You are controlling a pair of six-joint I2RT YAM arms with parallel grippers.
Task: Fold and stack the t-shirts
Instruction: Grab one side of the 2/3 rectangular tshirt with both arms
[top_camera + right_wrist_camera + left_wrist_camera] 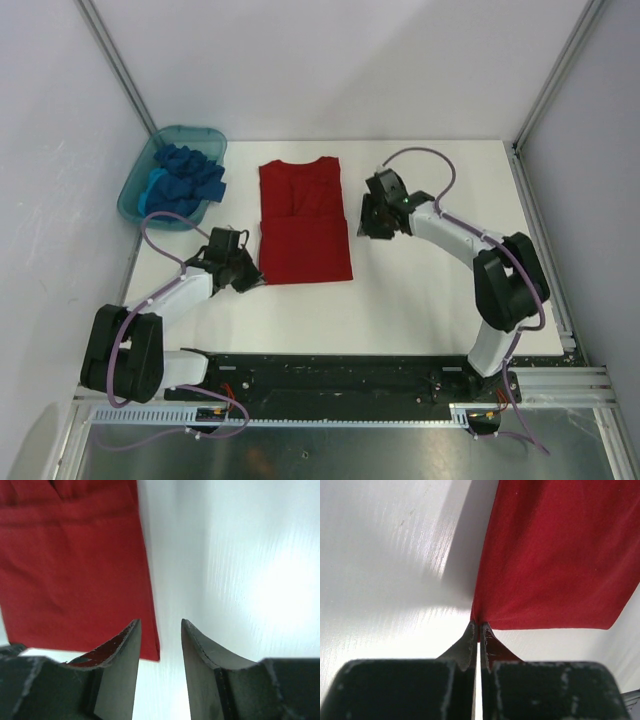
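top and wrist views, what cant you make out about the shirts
Top view: blue t-shirts bunched in the tub, too small to count.
Top view: near-left corner of the red t-shirt, hidden under the left gripper.
Right wrist view: most of that shirt, cut off top and left.

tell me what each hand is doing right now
left hand: closed on a corner of the red t-shirt
right hand: open, holding nothing
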